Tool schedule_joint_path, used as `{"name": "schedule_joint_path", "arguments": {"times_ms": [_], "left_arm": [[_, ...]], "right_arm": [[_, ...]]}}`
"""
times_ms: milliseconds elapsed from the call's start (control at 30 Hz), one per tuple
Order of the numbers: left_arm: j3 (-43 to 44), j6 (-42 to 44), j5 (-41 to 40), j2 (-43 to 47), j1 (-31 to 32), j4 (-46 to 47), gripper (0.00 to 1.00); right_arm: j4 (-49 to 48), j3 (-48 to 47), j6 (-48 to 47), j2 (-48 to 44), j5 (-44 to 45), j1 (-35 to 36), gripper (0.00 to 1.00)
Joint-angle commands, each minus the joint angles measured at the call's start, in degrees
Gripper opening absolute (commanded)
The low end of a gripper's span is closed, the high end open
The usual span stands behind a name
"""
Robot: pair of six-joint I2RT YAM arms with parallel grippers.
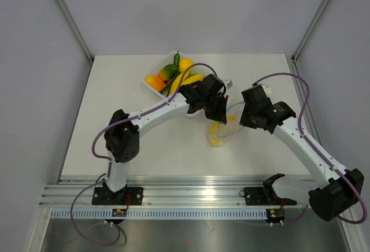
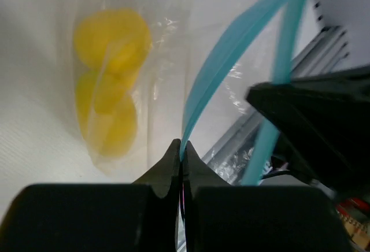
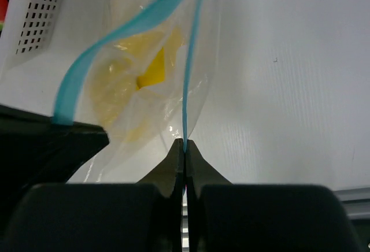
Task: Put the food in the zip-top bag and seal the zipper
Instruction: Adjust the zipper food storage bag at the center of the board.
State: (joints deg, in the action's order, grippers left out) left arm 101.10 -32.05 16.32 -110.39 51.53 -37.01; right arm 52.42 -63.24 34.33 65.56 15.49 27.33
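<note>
Limp, light and slippery, the zip-top bag (image 1: 222, 133) lies mid-table between the arms with yellow food (image 2: 110, 78) inside. The left gripper (image 2: 182, 149) and right gripper (image 3: 185, 147) each pinch its stiffer zipper (image 2: 225, 52), apparently on opposite lips.

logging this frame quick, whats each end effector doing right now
Left end effector: closed, pinching the zipper.
Right end effector: closed, pinching the zipper's other lip.
</note>
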Motion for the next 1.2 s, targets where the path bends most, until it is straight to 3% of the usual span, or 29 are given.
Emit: {"name": "schedule_joint_path", "arguments": {"times_ms": [0, 233, 533, 633, 867, 1000, 1167], "left_arm": [[2.0, 0.8, 1.6, 0.7, 0.3, -2.5, 0.0], [6.6, 2.1, -3.4, 11.7, 0.2, -4.8, 0.0], [-4.4, -0.4, 6.0, -0.7, -0.2, 1.2, 0.0], [-2.9, 0.7, 6.3, -1.2, -0.1, -0.4, 0.0], [3.0, 2.4, 1.4, 8.7, -0.2, -3.9, 0.0], [-0.6, 2.6, 0.5, 9.3, -0.2, -3.2, 0.0], [-7.0, 0.3, 6.9, 3.9, -0.3, 1.1, 0.0]], "right_arm": [[-0.7, -5.1, 0.6, -2.5, 0.5, 0.2, 0.0], [2.9, -15.7, -0.9, -8.0, -1.5, 0.3, 0.0], [-2.3, 0.9, 1.0, -2.5, 0.4, 0.2, 0.0], [-1.4, -0.6, 1.0, -3.8, -0.3, 0.2, 0.0], [2.5, -10.2, 0.1, -7.5, 0.0, 0.3, 0.0], [1.5, -7.4, 0.0, -8.2, 0.9, 0.3, 0.0], [0.1, -0.4, 2.0, -6.8, 0.3, 0.2, 0.0]]}}
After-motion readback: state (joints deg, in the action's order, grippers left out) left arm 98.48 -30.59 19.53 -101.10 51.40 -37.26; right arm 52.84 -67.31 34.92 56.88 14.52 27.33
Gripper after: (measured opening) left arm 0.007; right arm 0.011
